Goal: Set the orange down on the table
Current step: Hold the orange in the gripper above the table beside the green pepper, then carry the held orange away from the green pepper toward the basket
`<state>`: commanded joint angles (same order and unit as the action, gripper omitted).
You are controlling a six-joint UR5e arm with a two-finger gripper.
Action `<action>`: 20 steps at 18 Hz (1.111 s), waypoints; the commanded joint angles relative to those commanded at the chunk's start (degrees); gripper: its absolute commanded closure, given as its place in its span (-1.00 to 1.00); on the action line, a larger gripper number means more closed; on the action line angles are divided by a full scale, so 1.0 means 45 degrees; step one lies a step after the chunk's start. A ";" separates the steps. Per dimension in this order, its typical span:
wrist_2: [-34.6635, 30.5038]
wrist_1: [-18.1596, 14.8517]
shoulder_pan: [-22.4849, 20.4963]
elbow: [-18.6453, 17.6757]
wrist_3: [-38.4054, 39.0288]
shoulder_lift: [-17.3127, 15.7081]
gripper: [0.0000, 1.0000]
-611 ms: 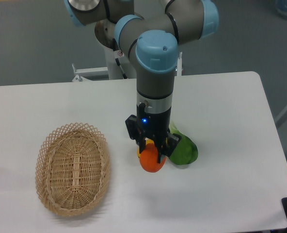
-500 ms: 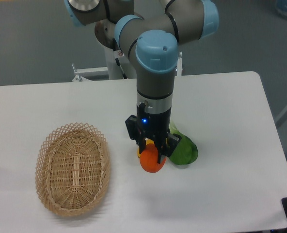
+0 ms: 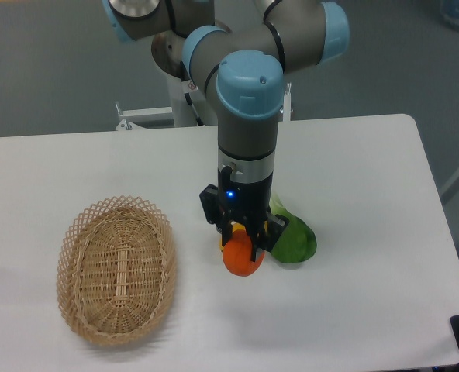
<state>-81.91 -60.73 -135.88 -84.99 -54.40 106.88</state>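
- Fingers [image 3: 243, 246] pointing down at a slight tilt from the wrist, pinching the orange [image 3: 243, 260] from above.
- One dark fingertip [image 3: 256, 249] visible across the upper right of the fruit; the opposite one mostly hidden behind it.
- Orange directly below the fingers, over the middle of the white worktop [image 3: 369, 201]; held well above the surface.
- Sliver of a yellow fruit [image 3: 222, 242] just left of the fingers, on the worktop well below the held orange, largely hidden behind the fingers and the orange.
- Green leafy vegetable [image 3: 293, 236] immediately right of the fingers, lying on the worktop, well below the held orange.
- Oval wicker basket [image 3: 117, 267] well to the left of the fingers, apart from the fruit, sitting flat on the worktop near the front edge; nothing visible inside.
- Blue indicator light lit on the wrist housing just above the fingers.
- Grey arm [image 3: 247, 116] with light-blue joint caps rising behind and above the fingers toward the rear of the worktop.
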 joint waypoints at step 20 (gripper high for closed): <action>-0.0644 0.2149 0.0703 -0.0234 0.1484 0.2343 -0.10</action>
<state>-84.81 -51.06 -132.71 -86.04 -47.72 117.42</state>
